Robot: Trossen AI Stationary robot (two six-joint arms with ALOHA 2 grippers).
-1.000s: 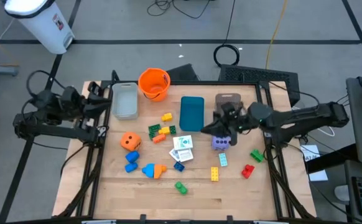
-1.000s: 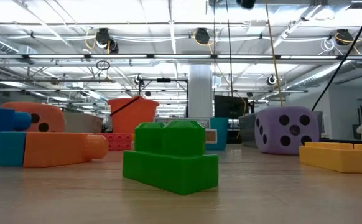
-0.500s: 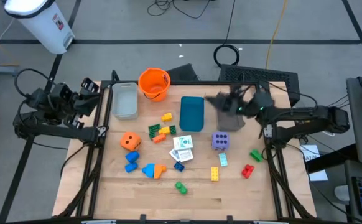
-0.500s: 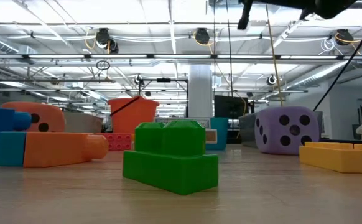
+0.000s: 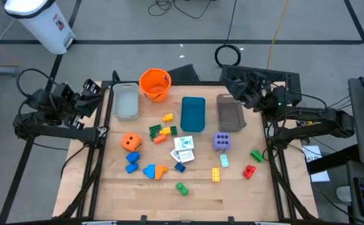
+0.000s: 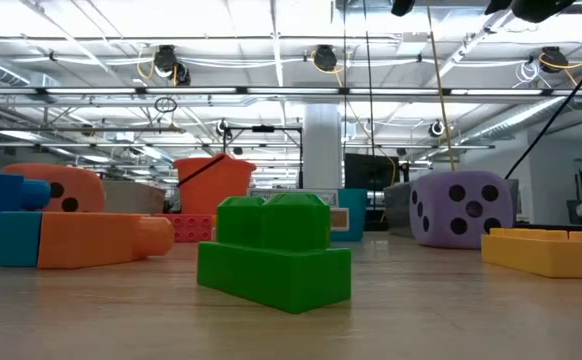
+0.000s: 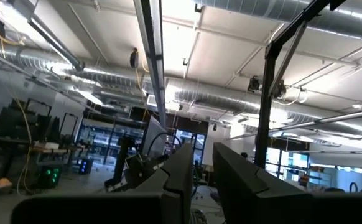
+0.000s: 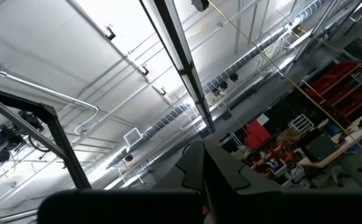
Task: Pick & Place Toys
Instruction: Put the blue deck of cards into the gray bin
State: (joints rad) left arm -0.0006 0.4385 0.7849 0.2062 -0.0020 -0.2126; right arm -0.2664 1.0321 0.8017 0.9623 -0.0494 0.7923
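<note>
The toys lie loose on the wooden table: an orange die, a purple die, white cards and bright bricks such as a green one, which fills the low view's middle. My right gripper is shut and empty, raised over the table's far right corner, beyond the brown tray; its fingers point up at the ceiling. My left gripper waits slightly open off the table's left edge, its fingers also tipped up.
An orange bucket, a grey tray and a teal tray stand along the far side. The near strip of the table holds a green brick, a yellow one and a red one. Frame rails run along both sides.
My right gripper has left the spot beside the purple die, gone up and toward the table's far right corner, and tipped further upward, staying shut and empty. The purple die has stayed put. My left gripper has tipped up a little.
</note>
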